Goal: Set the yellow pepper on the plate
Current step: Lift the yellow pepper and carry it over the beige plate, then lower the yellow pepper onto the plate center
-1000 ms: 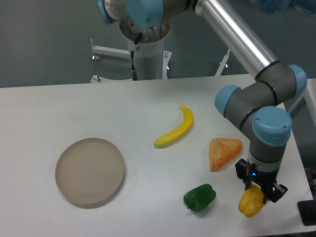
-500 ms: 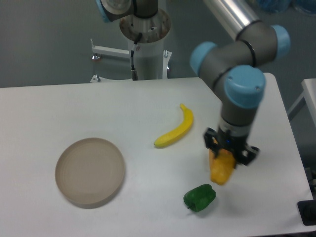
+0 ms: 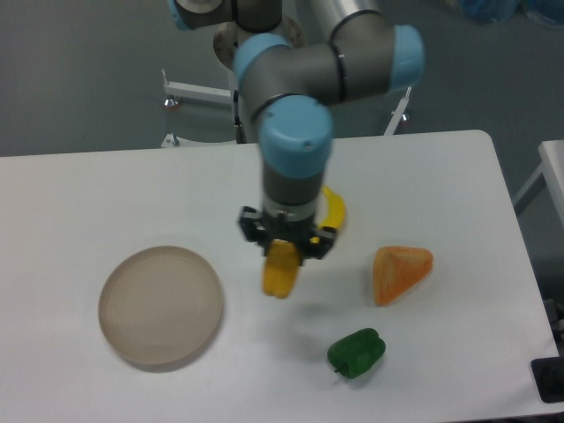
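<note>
Your hand (image 3: 284, 249) is clamped on the pepper (image 3: 280, 270), lifted above the bench (image 3: 106, 194). Carry it left until centred over the plate (image 3: 160, 305), then lower and release.

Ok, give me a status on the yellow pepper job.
Done: the yellow pepper is picked up, gripped in the end effector and clear of the table. In hand: it hangs between the plate and the orange wedge, just right of the plate's rim. Left: move over the plate, lower, release. The plate has nothing on it.
</note>
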Controlling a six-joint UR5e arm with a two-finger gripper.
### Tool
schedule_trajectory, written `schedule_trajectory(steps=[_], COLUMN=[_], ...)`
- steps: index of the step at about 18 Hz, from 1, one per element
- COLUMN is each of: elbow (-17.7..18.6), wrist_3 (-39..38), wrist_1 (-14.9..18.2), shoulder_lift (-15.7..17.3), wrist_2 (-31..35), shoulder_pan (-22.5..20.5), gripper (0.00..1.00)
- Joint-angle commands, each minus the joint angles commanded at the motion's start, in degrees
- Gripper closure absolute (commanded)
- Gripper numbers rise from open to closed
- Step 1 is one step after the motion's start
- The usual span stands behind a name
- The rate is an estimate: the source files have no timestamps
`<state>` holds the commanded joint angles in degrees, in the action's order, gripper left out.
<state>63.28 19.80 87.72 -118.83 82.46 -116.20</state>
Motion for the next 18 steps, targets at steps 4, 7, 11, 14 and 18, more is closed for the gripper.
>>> schedule_trajectory(steps=[4, 7, 11, 14, 18], elbow=[4.7, 6.9, 10.5, 11.9, 12.2], wrist_3=[-9.3, -11.0, -11.4, -11.7, -11.6], wrist_1=[-8.4, -12.5, -17.4, -17.6, -17.8], shoulder_lift=[0.0, -0.6, -0.7, -0.8, -1.8], wrist_2=[-3.4, -3.4, -3.1, -2.6, -1.3], shoulder_pan=[3.9, 6.1, 7.6, 8.9, 9.4], gripper=[0.51, 0.51, 0.51, 0.51, 0.51])
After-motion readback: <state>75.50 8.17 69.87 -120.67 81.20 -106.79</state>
